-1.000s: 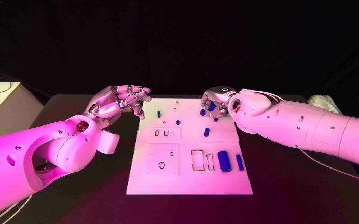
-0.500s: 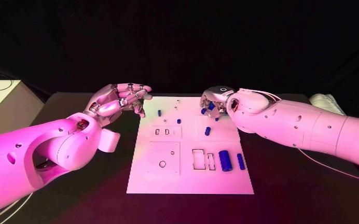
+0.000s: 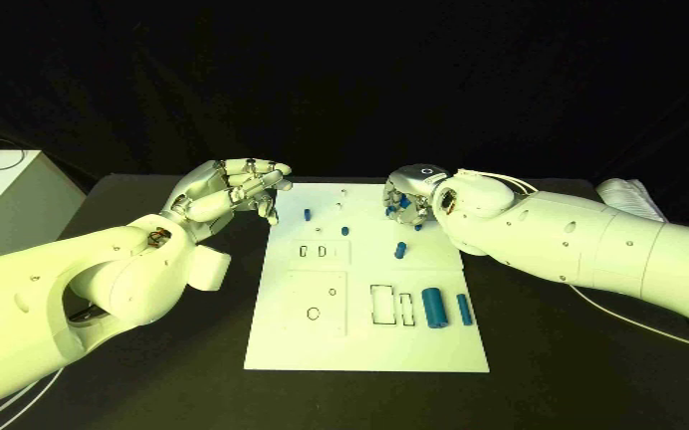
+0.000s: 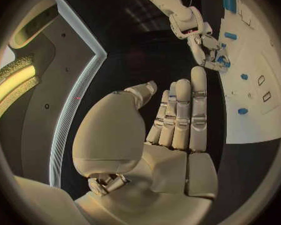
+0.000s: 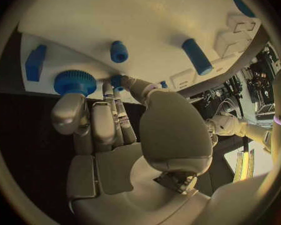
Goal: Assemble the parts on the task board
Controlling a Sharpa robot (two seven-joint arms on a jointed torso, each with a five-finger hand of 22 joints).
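— White task board (image 3: 366,340) lies flat in the middle of the black counter (image 3: 574,370). Where are the hands?

— Both sit at its far end. The right hand (image 3: 412,198) is over the board's 1 o'clock corner, fingers (image 5: 118,116) curled down among small blue parts. In the right wrist view a ridged blue knob (image 5: 75,81) sits just beside the fingertips, and a small blue peg (image 5: 118,51) stands a little beyond them. Whether anything is actually pinched, I cannot tell.

— And the left?

— The left hand (image 3: 230,191) hovers off the board's 11 o'clock corner, above the counter. Its fingers (image 4: 181,115) are loosely bent with the thumb apart, grasping nothing.

— What does the board hold?

— Toward 4 o'clock a large blue cylinder (image 3: 434,307) lies lengthwise, with a slimmer blue bar (image 3: 464,309) just beside it on the outside. Two rectangular cutouts (image 3: 380,305) sit just inside the cylinder; they look unfilled. A short blue piece (image 3: 399,249) lies right of centre, and another peg (image 3: 306,215) stands near 11 o'clock. A round hole (image 3: 314,315) shows in the panel at 8 o'clock.

— Any lettering?

— None I can read.
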